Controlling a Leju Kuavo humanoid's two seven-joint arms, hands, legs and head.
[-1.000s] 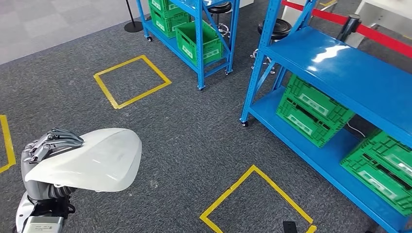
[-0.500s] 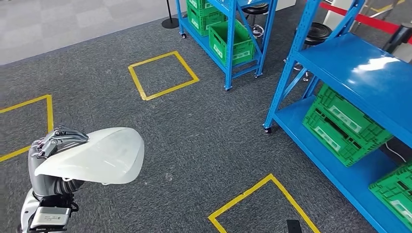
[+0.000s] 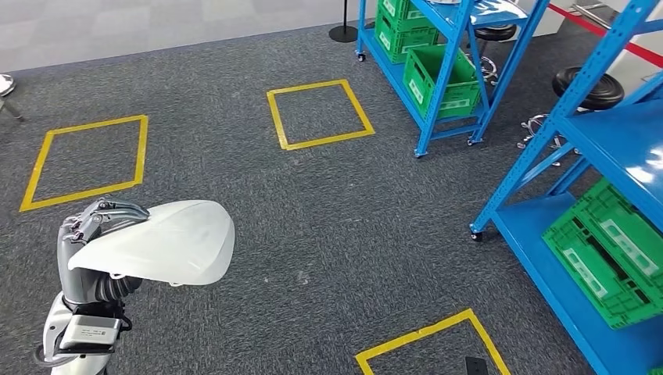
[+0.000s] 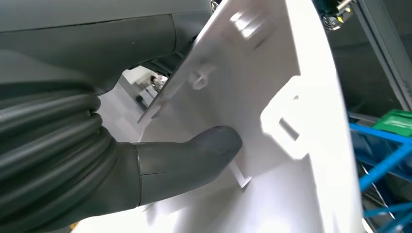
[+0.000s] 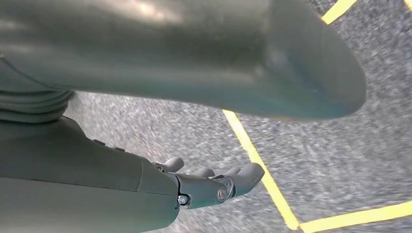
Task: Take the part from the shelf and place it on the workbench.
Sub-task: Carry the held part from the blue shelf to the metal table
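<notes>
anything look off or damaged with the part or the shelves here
Nothing stands out. The left hand holds the white plastic part above the carpet, thumb pressed on its ribbed inner side, and the part shows no cracks. The green crates sit squarely on the blue shelves. The right hand holds nothing.

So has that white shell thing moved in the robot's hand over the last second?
No. The white part sits the same way in the left hand. The floor squares and blue shelves slid rightwards because the camera turned, not the part.
</notes>
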